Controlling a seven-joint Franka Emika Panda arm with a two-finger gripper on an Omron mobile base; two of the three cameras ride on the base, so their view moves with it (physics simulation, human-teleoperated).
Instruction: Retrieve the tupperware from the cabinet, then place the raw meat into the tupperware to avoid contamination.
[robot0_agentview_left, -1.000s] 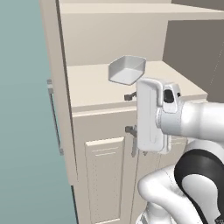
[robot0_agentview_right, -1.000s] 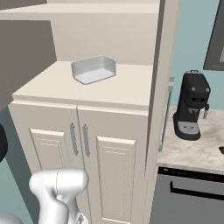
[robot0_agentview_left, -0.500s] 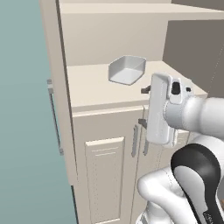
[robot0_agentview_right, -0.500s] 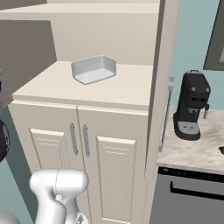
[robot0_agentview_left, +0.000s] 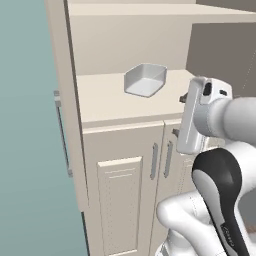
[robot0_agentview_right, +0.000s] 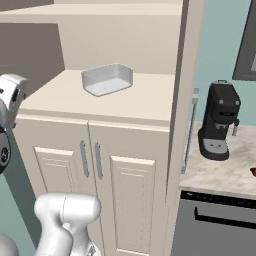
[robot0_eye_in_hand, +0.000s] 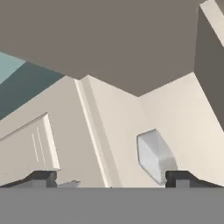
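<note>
Sitting upright on the open shelf of the cabinet (robot0_agentview_right: 125, 150), mouth up, the tupperware (robot0_agentview_right: 107, 78) is lidless, oblong, long axis from front left to back right, one corner toward the shelf's front edge. Gripper (robot0_eye_in_hand: 109, 178) spread wide, empty, short of the tub.

The small white-grey, rounded-rectangular plastic tub (robot0_agentview_left: 145, 80) (robot0_agentview_right: 107, 79) (robot0_eye_in_hand: 156, 156) stands on the open shelf of the tall beige-cream cabinet (robot0_agentview_left: 120, 165) (robot0_agentview_right: 135, 165), toward the far part of that shelf, above the two panelled doors with slim grey bar handles (robot0_agentview_right: 91, 160). Right of the cabinet, a black coffee machine (robot0_agentview_right: 219, 121) stands on a pale stone counter (robot0_agentview_right: 225, 172). The white arm's hand is near the shelf's front edge, right of the tub in the left base view.
</note>
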